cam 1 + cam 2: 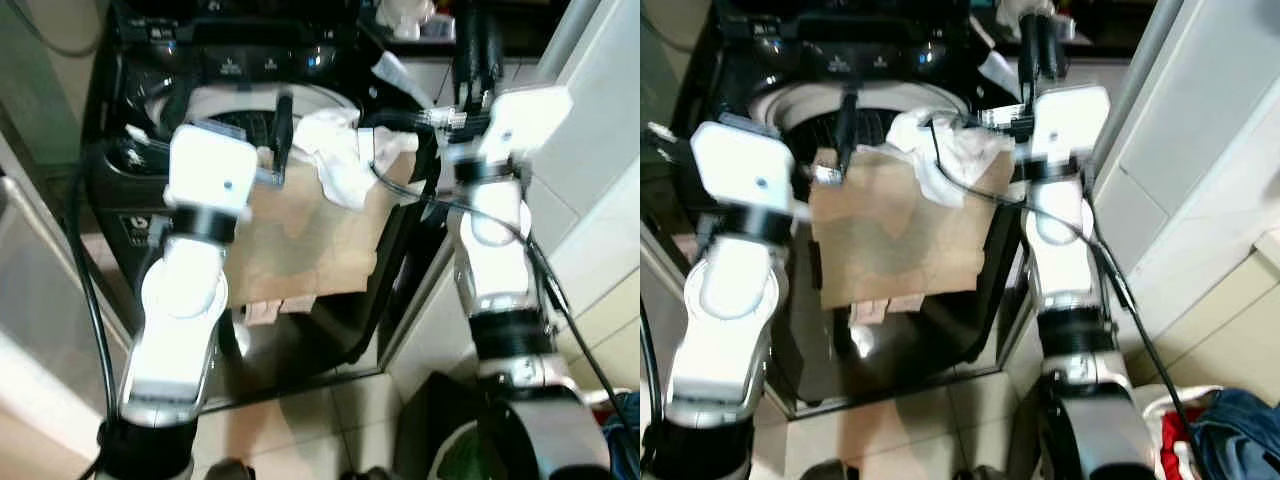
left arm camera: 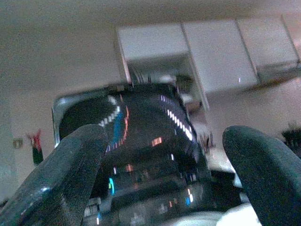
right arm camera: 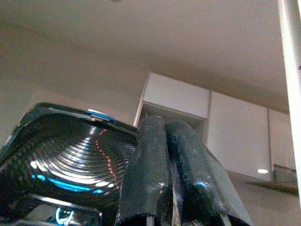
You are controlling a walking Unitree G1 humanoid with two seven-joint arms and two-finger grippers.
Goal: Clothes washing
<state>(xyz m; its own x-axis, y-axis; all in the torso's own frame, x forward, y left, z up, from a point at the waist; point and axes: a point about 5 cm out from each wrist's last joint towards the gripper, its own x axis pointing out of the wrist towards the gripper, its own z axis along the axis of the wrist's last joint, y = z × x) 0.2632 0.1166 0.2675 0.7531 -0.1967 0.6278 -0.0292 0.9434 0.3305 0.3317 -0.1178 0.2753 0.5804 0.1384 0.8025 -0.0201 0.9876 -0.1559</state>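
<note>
Pale tiled floor (image 1: 300, 410) and white wall panels (image 1: 600, 150) frame the scene you are looking down on: a black top-loading washing machine (image 1: 200, 60) stands ahead of you, its round drum opening (image 1: 800, 105) ringed in light metal and its glossy control panel (image 1: 250, 65) carrying small blue lights. Across the machine's front rim lies a flat brown cardboard-like sheet (image 1: 310, 240), hanging down over the dark front. On the sheet's upper edge, at the lip of the drum, rests a crumpled white cloth (image 1: 335, 160); it is not inside the drum.

Your left tool (image 1: 284, 125) points forward and upward, toward the raised lid. In the left wrist view its two black fingers (image 2: 70, 174) stand well apart, with nothing between them, and the machine's raised dark lid (image 2: 141, 141) shows beyond.

Your right tool (image 1: 1037, 45) is raised over the machine's right rear corner, above the cloth. In the right wrist view its fingers (image 3: 150, 174) are pressed together with nothing gripped.

At the lower right corner of the right eye view, a heap of blue and red clothing (image 1: 1220, 430) lies on the floor.
</note>
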